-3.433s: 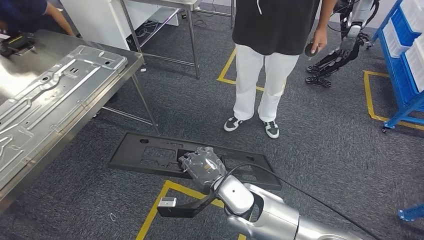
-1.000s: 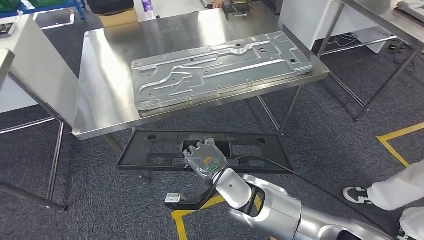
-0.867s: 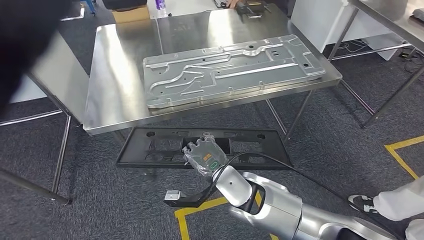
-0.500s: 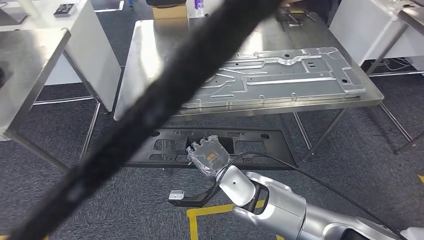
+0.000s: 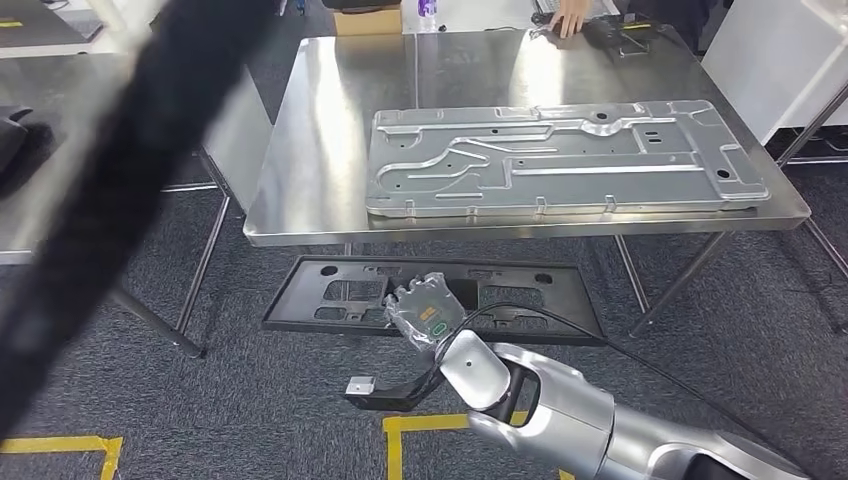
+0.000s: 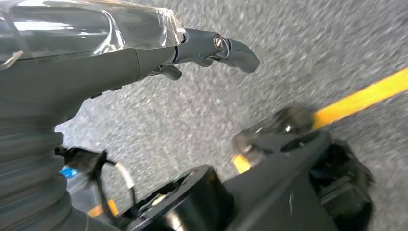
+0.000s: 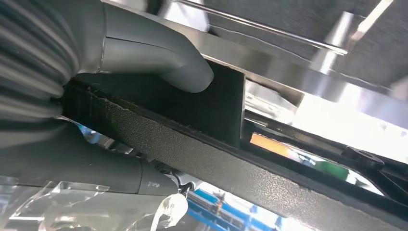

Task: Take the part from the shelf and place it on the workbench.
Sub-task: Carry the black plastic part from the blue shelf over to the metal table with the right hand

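Observation:
My right hand (image 5: 425,310) grips the part (image 5: 330,300), a long flat black panel with cut-outs, level above the floor just in front of the steel workbench (image 5: 320,150) and lower than its top. In the right wrist view the thumb (image 7: 159,57) presses on the black part (image 7: 216,144) with the bench's shiny edge beyond. A large stamped metal panel (image 5: 560,155) lies on the bench. My left hand (image 6: 96,53) hangs over the grey carpet, fingers (image 6: 226,45) apart, holding nothing.
A blurred dark bar (image 5: 110,200) close to the camera crosses the left of the head view. A person's hand (image 5: 572,18) rests at the bench's far edge. Another table (image 5: 40,120) stands at left. Yellow tape (image 5: 400,440) marks the floor.
The camera has swung, so the workbench now sits centred ahead. The blurred dark bar has shifted to the left. My right hand still holds the black part.

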